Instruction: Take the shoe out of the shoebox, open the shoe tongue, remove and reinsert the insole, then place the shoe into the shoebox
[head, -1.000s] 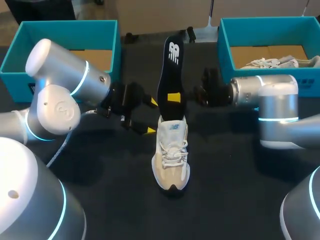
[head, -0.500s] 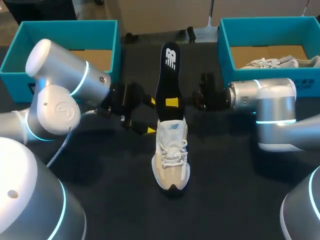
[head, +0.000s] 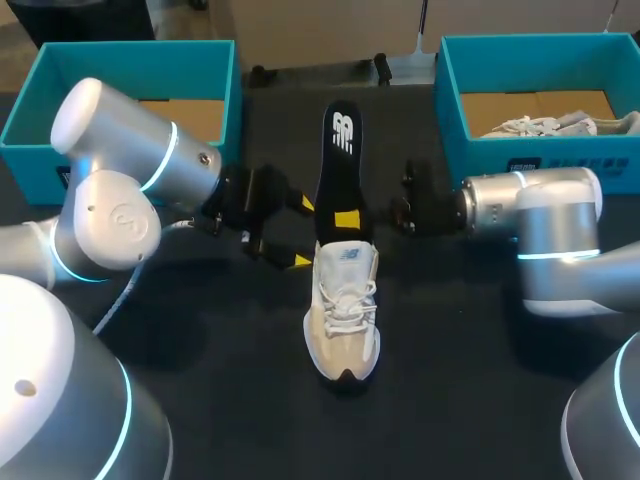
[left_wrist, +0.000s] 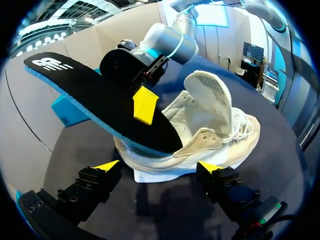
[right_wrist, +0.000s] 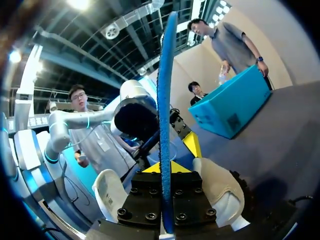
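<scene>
A cream sneaker (head: 343, 325) stands on the dark table, toe toward the front edge, tongue pulled open (left_wrist: 210, 100). A black insole (head: 338, 170) with a blue underside rises steeply from the shoe's opening. My right gripper (head: 347, 219) is shut on its lower half; in the right wrist view the insole (right_wrist: 165, 100) shows edge-on between the yellow tips of that gripper (right_wrist: 171, 167). My left gripper (head: 300, 233) stands open just left of the shoe's heel, holding nothing. In its own view, the left gripper (left_wrist: 158, 166) faces the side of the shoe (left_wrist: 200, 135) and the insole (left_wrist: 95, 95).
A teal shoebox (head: 120, 70) with a cardboard floor sits at the back left. A second teal shoebox (head: 540, 160) at the back right holds another pale shoe (head: 560, 123). The left box also appears past the insole in the right wrist view (right_wrist: 232, 107).
My right gripper has brought the insole lower, its far end dropping toward the shoe. The left arm and the shoe have not moved.
</scene>
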